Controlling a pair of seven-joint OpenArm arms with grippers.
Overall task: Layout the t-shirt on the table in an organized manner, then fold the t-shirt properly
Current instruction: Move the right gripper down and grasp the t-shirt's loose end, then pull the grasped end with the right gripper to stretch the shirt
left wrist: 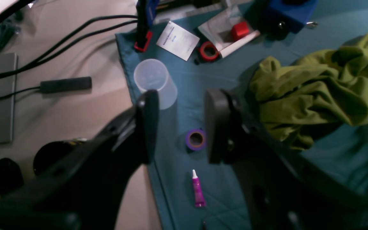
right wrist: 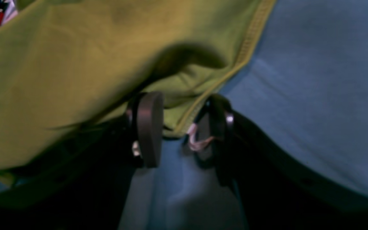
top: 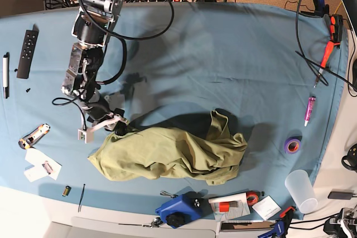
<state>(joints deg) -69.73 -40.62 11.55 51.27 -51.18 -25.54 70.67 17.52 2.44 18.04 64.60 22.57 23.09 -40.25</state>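
Note:
The olive-green t-shirt [top: 167,151] lies crumpled on the front half of the blue table [top: 223,54]. My right gripper [top: 120,127] is at the shirt's left corner. In the right wrist view its fingers [right wrist: 150,127] are still part open around the stitched hem of the t-shirt [right wrist: 75,64], with a fold of cloth between them above the table [right wrist: 315,95]. My left gripper [left wrist: 181,99] is open and empty, held high over the table's edge [left wrist: 158,179], right of the t-shirt [left wrist: 318,92]. It does not show in the base view.
A clear cup [left wrist: 155,81], purple tape [left wrist: 195,139] and a purple tube [left wrist: 198,188] lie under the left gripper. Red tape [left wrist: 209,51], papers and a blue box [top: 178,210] sit along the front edge. A remote [top: 27,53] lies at the far left.

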